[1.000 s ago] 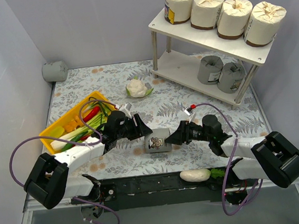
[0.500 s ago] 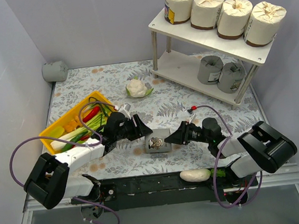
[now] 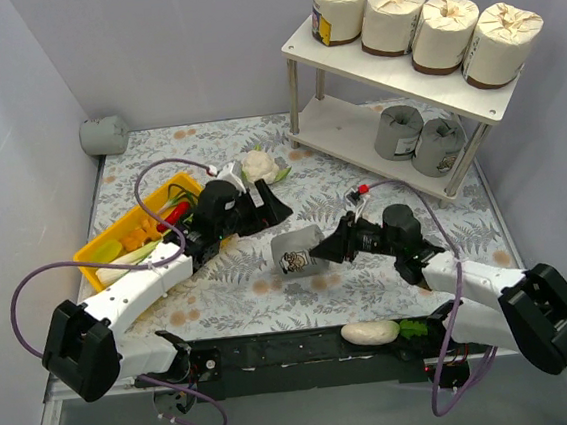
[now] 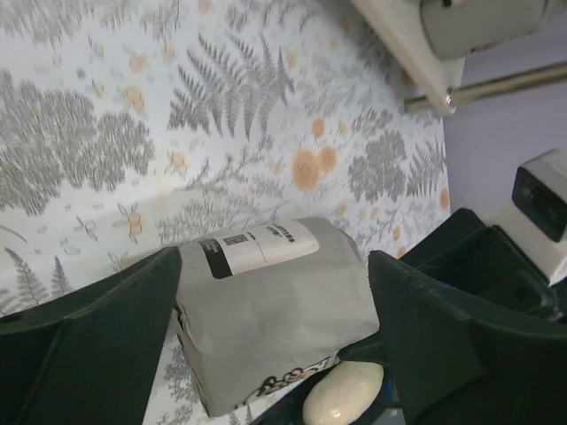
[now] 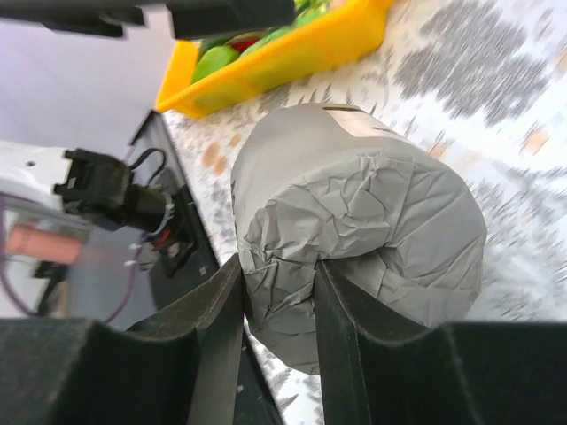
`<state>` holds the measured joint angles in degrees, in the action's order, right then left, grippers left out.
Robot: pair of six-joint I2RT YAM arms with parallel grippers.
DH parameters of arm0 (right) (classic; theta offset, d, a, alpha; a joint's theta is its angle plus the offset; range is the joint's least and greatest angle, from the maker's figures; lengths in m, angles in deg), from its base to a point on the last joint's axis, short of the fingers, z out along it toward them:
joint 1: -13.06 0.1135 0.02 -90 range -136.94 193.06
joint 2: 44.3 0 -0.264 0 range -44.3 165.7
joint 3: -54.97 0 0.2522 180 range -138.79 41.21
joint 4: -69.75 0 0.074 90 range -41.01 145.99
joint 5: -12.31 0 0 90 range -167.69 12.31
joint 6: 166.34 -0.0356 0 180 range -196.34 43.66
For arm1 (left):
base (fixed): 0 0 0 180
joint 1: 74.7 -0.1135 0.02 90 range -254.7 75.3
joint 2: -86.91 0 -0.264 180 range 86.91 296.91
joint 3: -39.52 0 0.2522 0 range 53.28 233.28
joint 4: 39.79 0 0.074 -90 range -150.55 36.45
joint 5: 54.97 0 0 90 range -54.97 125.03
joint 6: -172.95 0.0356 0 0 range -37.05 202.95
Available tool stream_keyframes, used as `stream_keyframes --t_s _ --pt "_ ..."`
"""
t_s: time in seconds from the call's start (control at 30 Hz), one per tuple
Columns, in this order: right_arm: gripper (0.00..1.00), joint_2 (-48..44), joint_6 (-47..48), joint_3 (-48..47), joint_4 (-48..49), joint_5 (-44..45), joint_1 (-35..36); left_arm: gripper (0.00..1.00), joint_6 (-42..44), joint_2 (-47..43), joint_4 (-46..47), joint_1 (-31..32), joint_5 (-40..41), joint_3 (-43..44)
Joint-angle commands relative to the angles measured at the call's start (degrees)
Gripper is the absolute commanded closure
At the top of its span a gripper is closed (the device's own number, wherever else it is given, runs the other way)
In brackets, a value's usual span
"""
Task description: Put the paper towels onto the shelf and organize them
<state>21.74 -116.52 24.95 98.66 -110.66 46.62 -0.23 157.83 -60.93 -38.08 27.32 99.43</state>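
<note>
A grey paper towel roll (image 3: pixel 296 250) with a printed label hangs just above the table, and my right gripper (image 3: pixel 325 252) is shut on its pleated end. The right wrist view shows both fingers pinching the crumpled grey wrapping (image 5: pixel 354 221). My left gripper (image 3: pixel 271 210) stands open, up and left of the roll and apart from it. In the left wrist view the roll (image 4: pixel 275 310) shows below, between the spread fingers (image 4: pixel 89 345). The shelf (image 3: pixel 391 77) at the back right carries several cream rolls (image 3: pixel 392 18) on top and two grey rolls (image 3: pixel 417 139) on its lower board. Another grey roll (image 3: pixel 103 135) lies at the far left.
A yellow tray (image 3: pixel 108 242) of vegetables sits on the left, behind my left arm. A cauliflower (image 3: pixel 259 165) lies near the shelf's left legs. A white radish (image 3: pixel 370 333) rests at the table's near edge, between the arm bases.
My left gripper has opened, let go of the grey roll and drawn back up. My right gripper has shut on the roll's end and raised it slightly.
</note>
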Motion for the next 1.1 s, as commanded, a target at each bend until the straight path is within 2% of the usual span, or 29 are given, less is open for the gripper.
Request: stream_keyframes --t_s 0.0,0.1,0.2,0.3,0.43,0.47,0.57,0.63,0.7,0.83,1.07 --pt "0.63 -5.0 19.4 -12.1 -27.5 5.5 0.4 0.09 4.9 -1.3 -8.5 -0.1 11.3 9.8" --pt "0.64 -5.4 27.7 -20.2 -40.5 10.6 0.4 0.02 8.9 -2.0 -10.1 -1.1 16.4 13.3" --pt "0.65 -4.1 34.9 -28.1 -50.6 16.3 0.3 0.02 13.2 -2.7 -13.2 -2.1 24.9 16.2" --pt "0.65 0.5 44.0 -38.5 -60.5 21.9 0.4 0.02 16.8 -5.8 -13.8 -2.3 32.5 14.5" --pt "0.65 12.4 54.4 -53.9 -69.3 30.5 0.4 0.02 21.1 -12.6 -10.7 -2.3 36.6 7.2" --pt "0.65 14.7 56.6 -59.7 -70.7 34.9 0.3 0.02 21.7 -15.4 -9.5 -2.3 37.6 5.7" --pt "0.67 24.5 63.5 -69.3 -77.4 44.0 0.3 0.02 23.9 -21.6 -4.5 -2.3 40.8 -1.5" --pt "0.67 31.7 67.1 -79.8 -82.0 48.6 0.1 0.02 24.2 -23.5 -4.0 -2.3 40.7 -1.8" --pt "0.68 35.9 69.8 -88.4 -83.5 51.6 -0.6 0.02 24.4 -25.8 -2.9 -2.3 40.5 -2.6" --pt "0.69 43.5 74.6 -96.1 -83.4 53.0 -2.6 0.02 23.9 -26.9 -3.3 -2.2 40.5 -3.2" --pt "0.65 48.0 77.3 -97.9 -82.1 53.4 -6.4 0.02 23.7 -25.7 -3.7 -2.0 38.8 -2.6"
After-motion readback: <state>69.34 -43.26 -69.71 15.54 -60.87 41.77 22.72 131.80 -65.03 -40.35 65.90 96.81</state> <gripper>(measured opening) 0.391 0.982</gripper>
